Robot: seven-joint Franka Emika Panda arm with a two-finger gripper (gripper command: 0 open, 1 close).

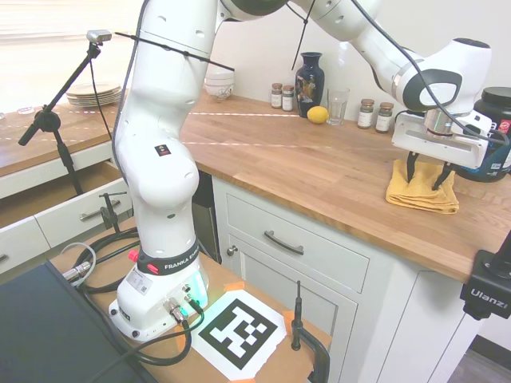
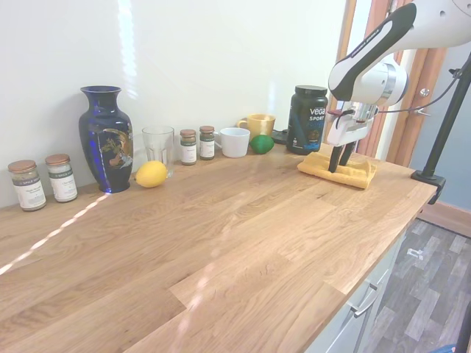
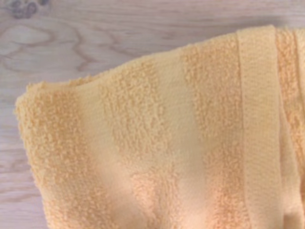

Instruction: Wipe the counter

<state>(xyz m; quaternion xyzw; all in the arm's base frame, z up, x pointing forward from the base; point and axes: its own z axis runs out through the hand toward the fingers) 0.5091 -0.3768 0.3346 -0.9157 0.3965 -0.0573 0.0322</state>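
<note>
The counter is a long warm-brown wooden top over white cabinets. A folded yellow-orange towel lies on it near the far end, close to a black tub. My gripper points straight down over the towel, open, with its fingertips spread and reaching the cloth's top. The other side view shows the gripper standing on the towel, with bare counter stretching away from it. Terry cloth of the towel fills most of the wrist view, with wood grain of the counter beside it.
Along the wall stand a blue vase, a lemon, a glass, spice jars, a white mug, a yellow cup and the black tub. Plates and a bowl sit at the far end.
</note>
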